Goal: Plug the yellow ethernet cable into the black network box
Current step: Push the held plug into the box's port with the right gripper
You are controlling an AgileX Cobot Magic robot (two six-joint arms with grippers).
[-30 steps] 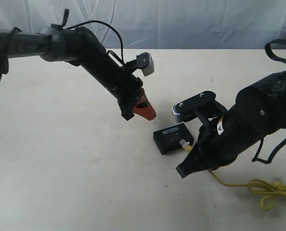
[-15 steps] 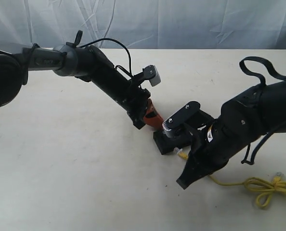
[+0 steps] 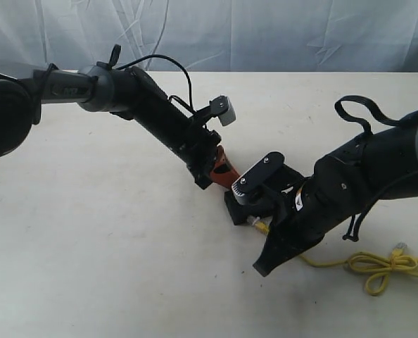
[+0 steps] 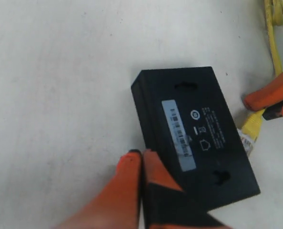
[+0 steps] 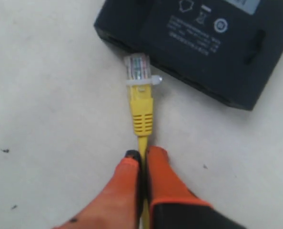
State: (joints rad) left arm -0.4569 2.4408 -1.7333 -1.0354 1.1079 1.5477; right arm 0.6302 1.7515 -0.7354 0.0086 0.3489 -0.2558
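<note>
Right gripper [image 5: 141, 155] pinches the cable [image 5: 140, 119] behind its plug [image 5: 138, 67], left gripper [image 4: 140, 155] closed against the box [image 4: 156, 95]; I judge insertion comes next: square plug to port, then push.

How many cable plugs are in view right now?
2. One plug sits at the side of the black network box, the yellow ethernet cable behind it pinched in the right gripper. The other plug lies on the table beside the tied loop, right in the exterior view.
</note>
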